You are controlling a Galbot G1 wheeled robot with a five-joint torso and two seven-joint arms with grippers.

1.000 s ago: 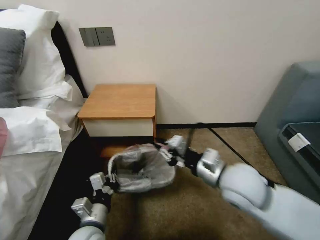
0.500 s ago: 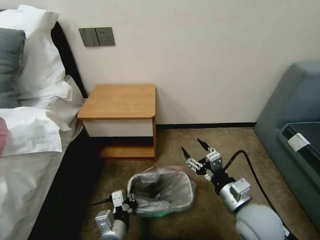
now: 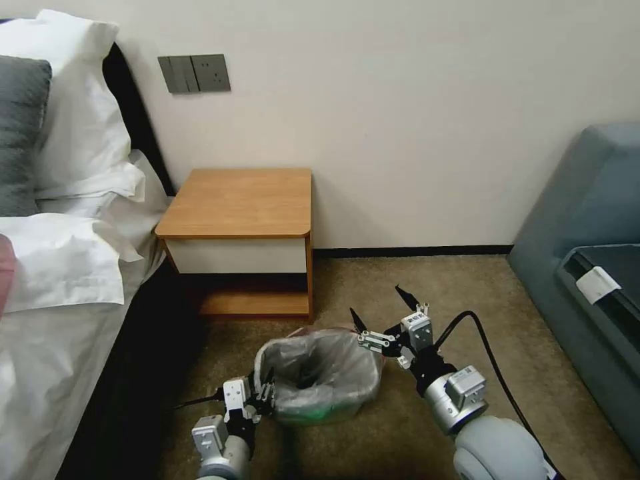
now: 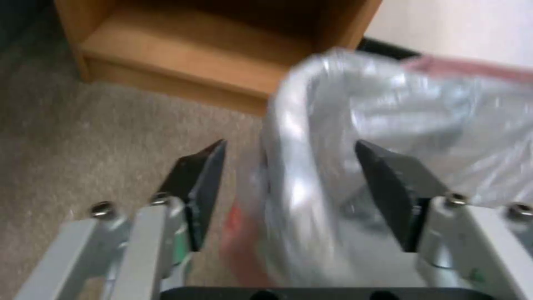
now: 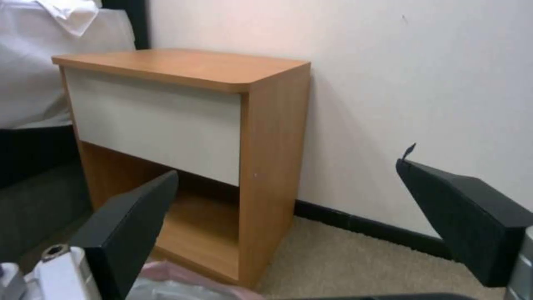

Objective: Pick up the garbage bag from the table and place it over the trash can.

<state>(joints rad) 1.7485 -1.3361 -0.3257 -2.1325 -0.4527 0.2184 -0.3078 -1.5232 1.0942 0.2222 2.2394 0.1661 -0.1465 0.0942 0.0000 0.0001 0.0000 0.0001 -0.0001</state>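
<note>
**Bag draped on the bin, both grippers spread**

Take the table [image 3: 240, 203] as your landmark. From the head camera you see the trash can [image 3: 320, 415] on the carpet [image 3: 400, 413] just in front of the table's right front corner, with the garbage bag [image 3: 320, 373] drawn over its mouth — grey film sags into the opening, a pinkish rim shows along the side nearest the table, and only a sliver of the can's wall shows beneath the plastic. Whether the film wraps the whole rim, you cannot tell.

The left gripper [image 3: 263, 393] sits at the can's left edge, on the bed [image 3: 60, 280] side. Your left wrist camera adds what the head camera hides: the left gripper [image 4: 289, 183] has its fingers [image 4: 197, 187] spread apart, straddling the bag-covered rim [image 4: 300, 166] without pinching it.

The right gripper [image 3: 383, 308] hovers just beside the can's other side, released and wide. Its wrist camera looks past the spread fingers [image 5: 128, 229] to the table's white drawer front [image 5: 161, 125], the low shelf [image 5: 194, 233] and the wall [image 5: 416, 83] — a strip of bag [image 5: 178, 285] shows at the edge.
</note>
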